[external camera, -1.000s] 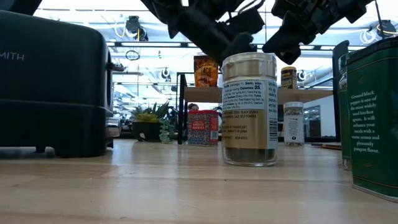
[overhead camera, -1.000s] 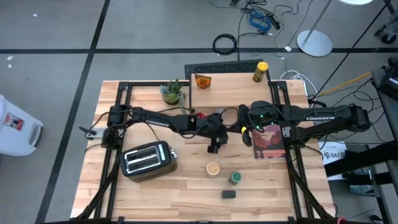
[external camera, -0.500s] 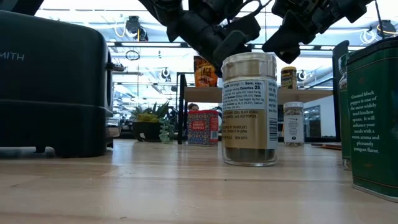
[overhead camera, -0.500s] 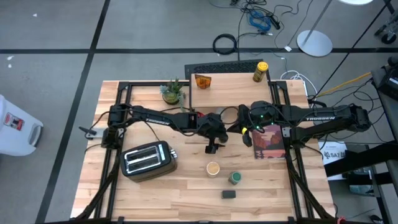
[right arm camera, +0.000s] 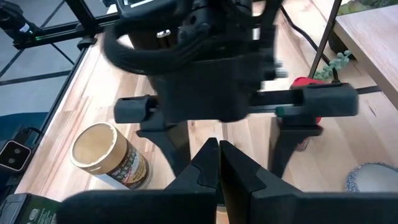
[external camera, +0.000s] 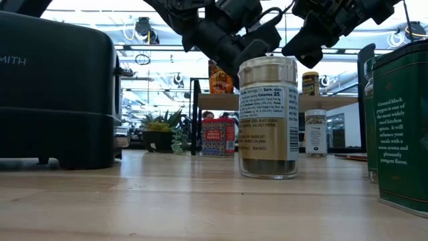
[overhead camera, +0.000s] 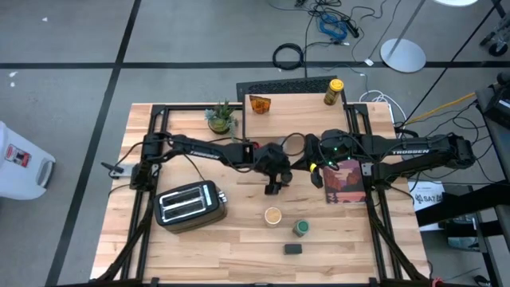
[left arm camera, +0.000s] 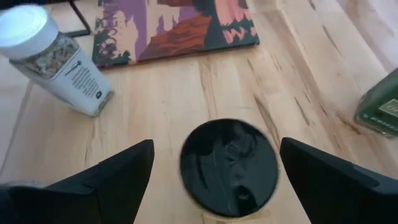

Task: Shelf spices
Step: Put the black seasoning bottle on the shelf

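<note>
Left gripper [overhead camera: 272,188] hangs mid-desk with fingers wide over a black-lidded spice jar [left arm camera: 229,167], right gripper [overhead camera: 313,169] at its 3 o'clock pinched shut and empty, shelf [overhead camera: 293,100] up at 12 o'clock.

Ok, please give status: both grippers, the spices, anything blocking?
Left gripper open above round black-lidded jar, not gripping. Right gripper shut, mid-table. White-capped jar close beside it; two jars on wood-topped shelf.

Bright even overhead light, soft shadows; left wrist view blurred; low view backlit, foreground soft
</note>
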Available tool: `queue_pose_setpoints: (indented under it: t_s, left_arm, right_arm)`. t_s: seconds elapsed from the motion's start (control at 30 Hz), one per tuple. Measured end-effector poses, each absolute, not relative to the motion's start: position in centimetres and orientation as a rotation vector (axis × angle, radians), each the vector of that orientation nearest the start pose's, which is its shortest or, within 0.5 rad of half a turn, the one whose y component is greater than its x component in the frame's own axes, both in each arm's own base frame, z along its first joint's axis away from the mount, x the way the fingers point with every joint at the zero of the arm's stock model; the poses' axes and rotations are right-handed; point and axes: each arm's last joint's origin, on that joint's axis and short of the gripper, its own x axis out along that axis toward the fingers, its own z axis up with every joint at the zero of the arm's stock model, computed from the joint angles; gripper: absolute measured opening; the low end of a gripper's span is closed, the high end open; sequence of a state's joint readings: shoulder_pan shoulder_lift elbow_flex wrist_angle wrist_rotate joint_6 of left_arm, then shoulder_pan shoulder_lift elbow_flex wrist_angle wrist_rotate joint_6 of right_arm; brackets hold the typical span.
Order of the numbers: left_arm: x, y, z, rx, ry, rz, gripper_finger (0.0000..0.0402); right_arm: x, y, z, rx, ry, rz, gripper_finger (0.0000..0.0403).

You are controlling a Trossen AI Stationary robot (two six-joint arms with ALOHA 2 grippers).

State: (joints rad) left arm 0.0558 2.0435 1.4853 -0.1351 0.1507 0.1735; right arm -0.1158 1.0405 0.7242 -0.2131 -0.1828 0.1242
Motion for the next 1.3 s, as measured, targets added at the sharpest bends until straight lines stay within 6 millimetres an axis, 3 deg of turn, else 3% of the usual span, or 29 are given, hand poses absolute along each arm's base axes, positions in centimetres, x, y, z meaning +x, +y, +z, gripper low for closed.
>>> queue_pose_setpoints:
  t_s: [0.2, 0.67, 1.03, 1.3]
  left_arm:
    - [45.2, 2.6, 19.6, 0.064, 0.7, -0.17, 0.0336]
    - [45.1, 2.6, 19.5, 0.102, 0.704, -0.188, 0.0208]
    - [44.9, 2.6, 19.9, 0.121, 0.711, -0.188, 0.0205]
    - [44.4, 2.6, 21.2, 0.128, 0.718, -0.175, 0.0204]
  right_arm:
    - [22.0, -2.0, 26.3, 0.203, 0.529, 0.033, 0.0]
    - [22.0, -2.0, 26.3, 0.201, 0.53, 0.034, 0.0]
    - [21.8, -2.0, 26.2, 0.202, 0.552, 0.016, 0.0]
    - [19.9, -2.0, 27.4, 0.208, 0.531, -0.034, 0.0]
